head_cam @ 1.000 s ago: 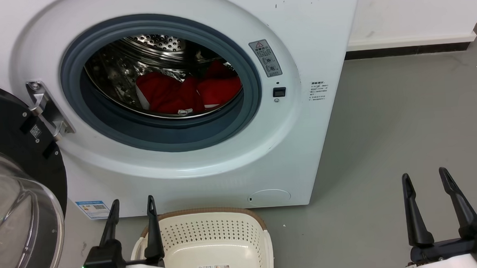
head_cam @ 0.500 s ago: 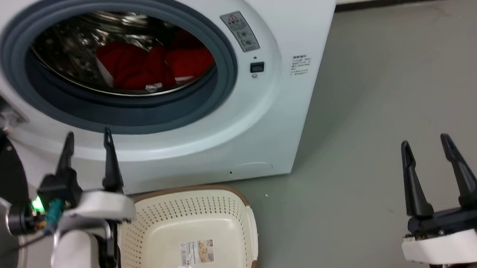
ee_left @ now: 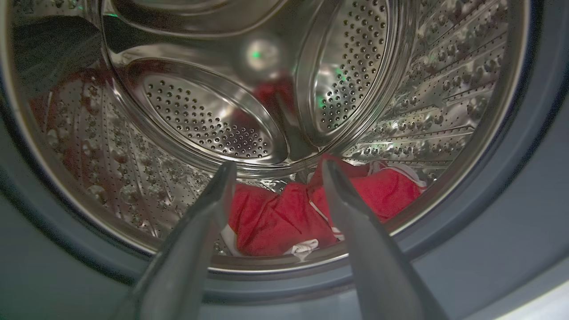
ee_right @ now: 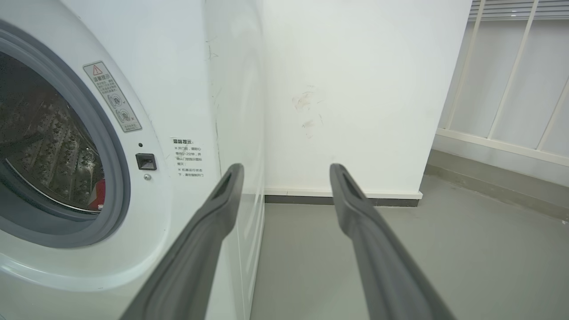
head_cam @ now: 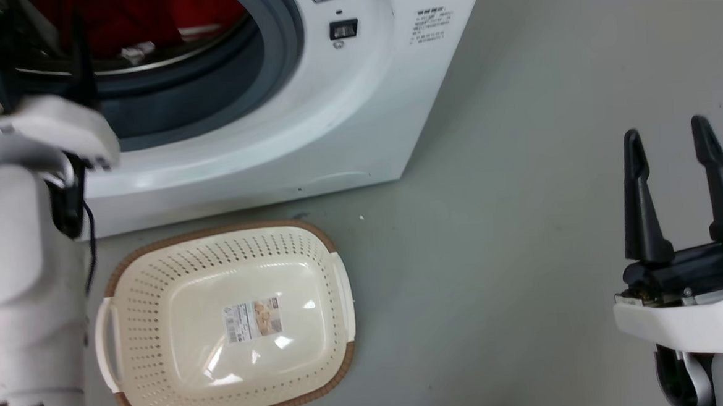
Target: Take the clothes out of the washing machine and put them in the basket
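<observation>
- Left wrist view: my left hand [ee_left: 278,164] sits at the mouth of the washing machine [head_cam: 331,105], and its two fingers are spread wide with nothing gripped between them.
- Through the gap between those fingers I see the clothes [ee_left: 284,218], a bright red heap with white trim lying at the bottom of the perforated steel drum [ee_left: 200,120], towards the front.
- I cannot tell from this view whether the fingertips are past the grey door seal [ee_left: 511,222] or just in front of it. They look apart from the fabric.
- Head view: the pale left forearm [head_cam: 25,276] rises along the left edge, and one dark finger points into the porthole at the top left, where a strip of the red clothes also shows.
- The basket [head_cam: 214,232] stands upright on the grey floor [head_cam: 523,219] just in front of the machine's base, beside my left forearm, with a paper label [head_cam: 253,320] lying flat on its bottom.
- My right hand [head_cam: 664,126] hangs at the lower right over bare floor, well apart from both machine and basket, fingers wide and holding nothing.
- Right wrist view: the right hand's fingers point past the machine's front right corner towards a white wall [ee_right: 355,89]. A warning sticker [ee_right: 112,98] sits beside the porthole on the left.
</observation>
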